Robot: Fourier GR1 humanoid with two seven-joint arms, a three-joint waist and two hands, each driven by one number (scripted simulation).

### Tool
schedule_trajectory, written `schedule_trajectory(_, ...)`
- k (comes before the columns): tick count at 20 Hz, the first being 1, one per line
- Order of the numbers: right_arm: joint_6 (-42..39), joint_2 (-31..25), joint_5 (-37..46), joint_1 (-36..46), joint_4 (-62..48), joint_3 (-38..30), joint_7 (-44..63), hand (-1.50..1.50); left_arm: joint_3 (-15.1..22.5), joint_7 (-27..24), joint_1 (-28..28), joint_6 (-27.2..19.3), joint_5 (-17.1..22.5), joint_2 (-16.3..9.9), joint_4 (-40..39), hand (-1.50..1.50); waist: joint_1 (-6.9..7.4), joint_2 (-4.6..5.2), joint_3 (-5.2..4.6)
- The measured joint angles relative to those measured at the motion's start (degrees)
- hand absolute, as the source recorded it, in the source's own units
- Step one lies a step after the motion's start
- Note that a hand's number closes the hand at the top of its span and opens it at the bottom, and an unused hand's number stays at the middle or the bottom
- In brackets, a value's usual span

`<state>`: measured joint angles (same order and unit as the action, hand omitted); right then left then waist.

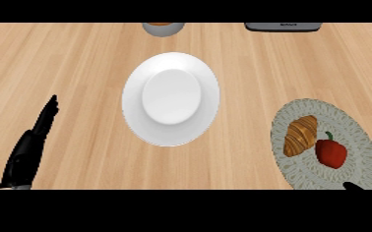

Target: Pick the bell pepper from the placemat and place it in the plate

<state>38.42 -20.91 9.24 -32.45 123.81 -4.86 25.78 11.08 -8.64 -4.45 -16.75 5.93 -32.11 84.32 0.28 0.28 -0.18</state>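
Bench [87, 54] of pale wood carries a round white plate [170, 98] at its middle. Right of it lies a round grey woven placemat [341, 123], where the red bell pepper [332, 153] rests just beside a golden croissant [300, 135]. Left robot hand [33, 145] rests released, fingers straight. Right robot hand [355, 186] barely shows; its state cannot be told.

Single head view, looking steeply down on the wooden counter [87, 54] from the robot's side. White plate [170, 98] sits centre frame; placemat [320, 113] cut by right edge, two objects cropped at far edge.
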Motion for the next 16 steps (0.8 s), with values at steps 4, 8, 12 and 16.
schedule_trajectory(4, -4.74, -4.87, 1.35, 3.76, -0.13, -0.31, 11.61, -1.50, -0.42, 0.48, 0.87, 0.76, -0.30, 0.45, -0.27, 0.00, 0.29, -0.02, 0.05)
schedule_trajectory(8, -10.45, -8.11, -0.37, 7.95, -2.57, -0.88, 18.33, -1.50, -1.20, 1.37, 1.04, 1.61, -0.58, 0.65, 0.10, 0.00, 0.20, -0.12, 0.12)
schedule_trajectory(12, -16.55, -10.95, -2.46, 10.79, -6.42, -1.39, 21.37, -1.50, -2.17, 0.13, 0.56, 2.18, -1.13, 1.30, -0.75, 0.00, 0.10, -0.18, 0.15)
schedule_trajectory(16, -22.14, -12.04, -3.84, 12.49, -10.55, -1.38, 21.40, -1.50, -2.86, -0.23, -0.24, 2.79, -1.91, 2.11, -0.63, 0.00, -0.04, -0.24, 0.18)
